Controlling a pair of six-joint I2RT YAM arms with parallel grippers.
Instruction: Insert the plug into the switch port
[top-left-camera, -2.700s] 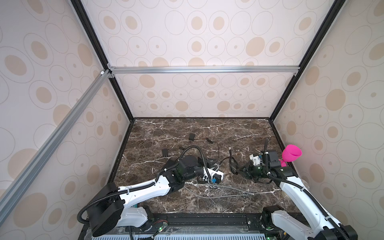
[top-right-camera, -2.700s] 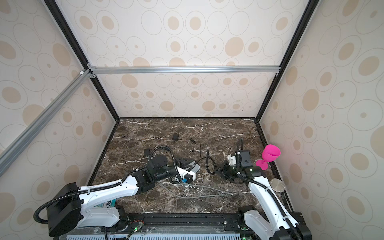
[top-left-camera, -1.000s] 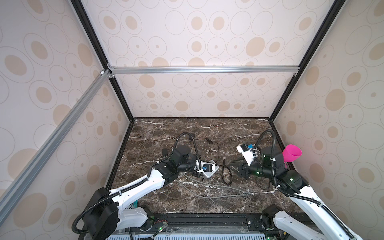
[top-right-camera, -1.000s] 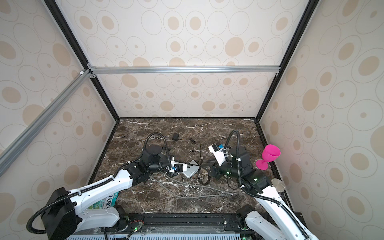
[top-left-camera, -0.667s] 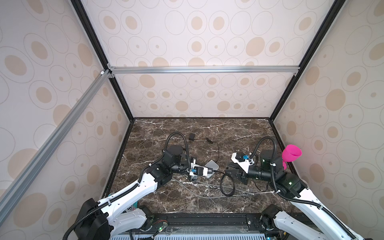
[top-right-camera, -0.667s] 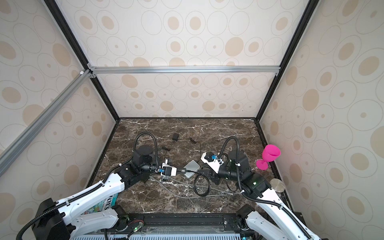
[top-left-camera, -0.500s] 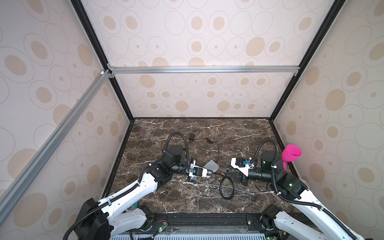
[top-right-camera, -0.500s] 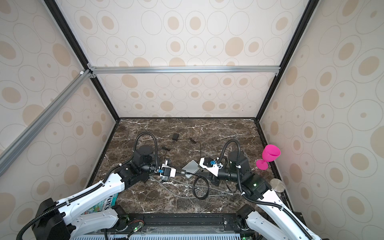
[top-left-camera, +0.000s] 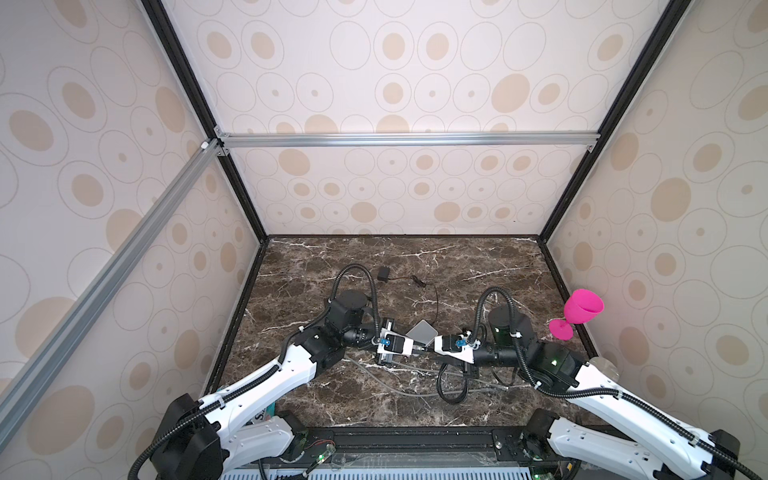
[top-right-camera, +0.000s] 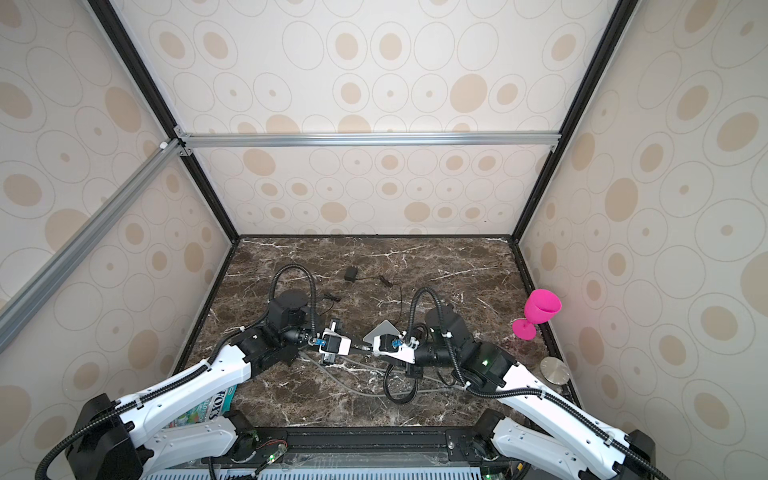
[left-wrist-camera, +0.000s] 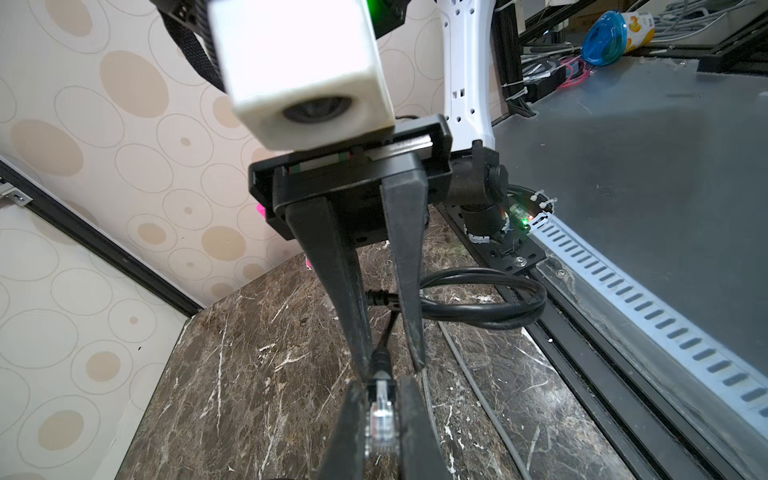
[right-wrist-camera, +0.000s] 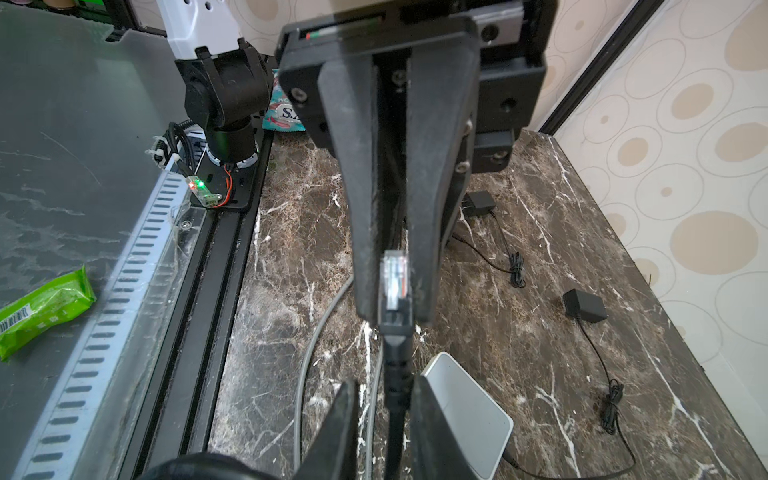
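Plug (right-wrist-camera: 395, 278): clear, with a black boot; held off the table (right-wrist-camera: 540, 291), pinched in the left gripper (right-wrist-camera: 395, 309)
Long axis: runs along the line between the two grippers; clear tip points into the left gripper, boot and cable (left-wrist-camera: 486, 313) lead toward the right gripper (left-wrist-camera: 390, 363)
Left gripper: clamped on the plug
Right gripper: jaws part-way apart astride the cable just behind the boot; a gap shows, so no grip
Switch (right-wrist-camera: 461, 419): pale flat box lying on the table just beside the right gripper, nearer that arm; ports not visible
Likely step: a handover; the tip needs turning toward the switch
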